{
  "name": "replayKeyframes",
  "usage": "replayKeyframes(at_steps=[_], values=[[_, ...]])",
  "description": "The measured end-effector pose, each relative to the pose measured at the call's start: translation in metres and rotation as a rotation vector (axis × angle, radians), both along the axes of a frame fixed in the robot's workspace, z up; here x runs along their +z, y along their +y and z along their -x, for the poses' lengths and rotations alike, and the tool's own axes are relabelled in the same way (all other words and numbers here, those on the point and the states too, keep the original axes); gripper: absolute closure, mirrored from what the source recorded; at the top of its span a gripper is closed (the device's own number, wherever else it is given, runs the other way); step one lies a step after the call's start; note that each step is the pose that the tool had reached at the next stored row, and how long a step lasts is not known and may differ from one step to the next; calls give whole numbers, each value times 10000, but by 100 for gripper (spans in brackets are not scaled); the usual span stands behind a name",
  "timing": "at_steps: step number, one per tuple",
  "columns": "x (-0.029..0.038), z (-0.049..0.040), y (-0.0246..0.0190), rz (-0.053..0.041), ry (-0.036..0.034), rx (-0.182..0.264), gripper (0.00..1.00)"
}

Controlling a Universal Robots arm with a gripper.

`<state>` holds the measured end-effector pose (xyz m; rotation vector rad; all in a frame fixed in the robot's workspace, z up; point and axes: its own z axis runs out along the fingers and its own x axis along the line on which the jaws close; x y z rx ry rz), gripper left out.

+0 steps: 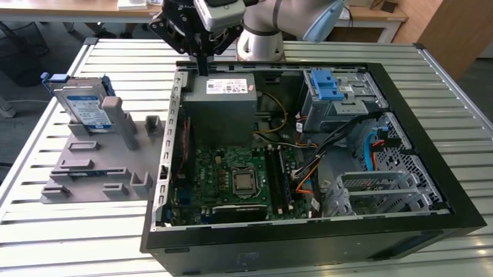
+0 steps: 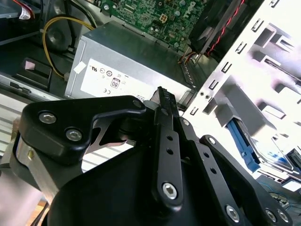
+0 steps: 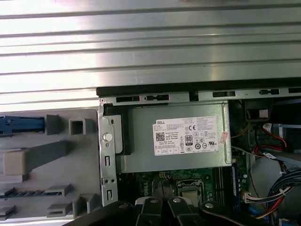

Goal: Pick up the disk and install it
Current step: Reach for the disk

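Exterior view: I am hovering black tool (image 1: 202,64), closed and empty, over grey box-shaped power supply (image 1: 223,109) in open black computer case (image 1: 431,144). Flat silver disk with blue-white label (image 1: 83,107) is standing upright in grey plastic rack (image 1: 92,167) on slatted metal worktop (image 1: 331,52), well apart, toward exterior view's left.

Second wrist view: tool (image 2: 162,96) is showing fingers pressed together; disk (image 2: 270,157) is sitting beyond case wall.

First wrist view: tool (image 3: 163,203) is looking down on power supply (image 3: 178,136).

Judging: good pick-up is needing fingers opened first, straight descent over disk's top edge, squeeze on flat faces.
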<state>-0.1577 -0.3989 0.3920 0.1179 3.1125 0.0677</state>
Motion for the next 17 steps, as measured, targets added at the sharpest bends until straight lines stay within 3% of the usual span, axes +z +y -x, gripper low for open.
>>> replayKeyframes(at_steps=[15,17], values=[[-6,49,0,0,0,0,89],[-19,109,0,0,0,0,89]])
